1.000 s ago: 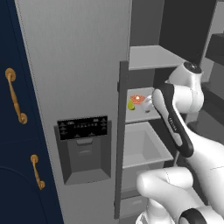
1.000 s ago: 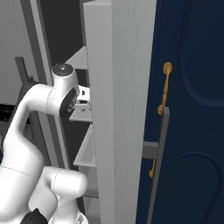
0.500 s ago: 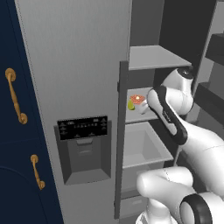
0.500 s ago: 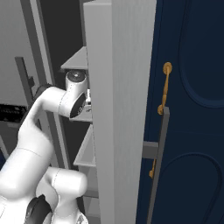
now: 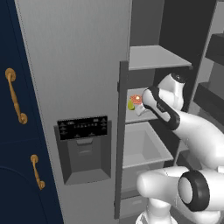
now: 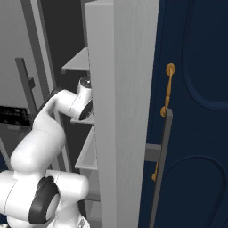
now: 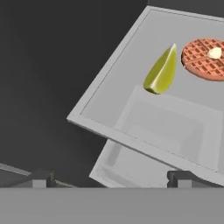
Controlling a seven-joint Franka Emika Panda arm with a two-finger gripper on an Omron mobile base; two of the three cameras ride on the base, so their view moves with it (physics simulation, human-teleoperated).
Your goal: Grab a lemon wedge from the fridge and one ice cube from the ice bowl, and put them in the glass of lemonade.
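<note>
Item: lemon wedge, approach stage, fridge interior.

The gripper (image 7: 109, 177) stood with its jaws spread wide and nothing between them, poised at the front edge of a grey shelf (image 7: 109, 105) inside the open fridge (image 5: 74, 65). The lemon wedge (image 7: 162, 72) lay ahead of the fingertips (image 7: 41, 178), well apart from them and untouched, with a round waffle-like disc (image 7: 205, 59) just beside it on its far side. Judged progress: early. Fridge door open and the reach begun; wedge not yet gripped. Left to do, by that reading: grasp wedge, carry it to the lemonade, then fetch one ice cube.
</note>
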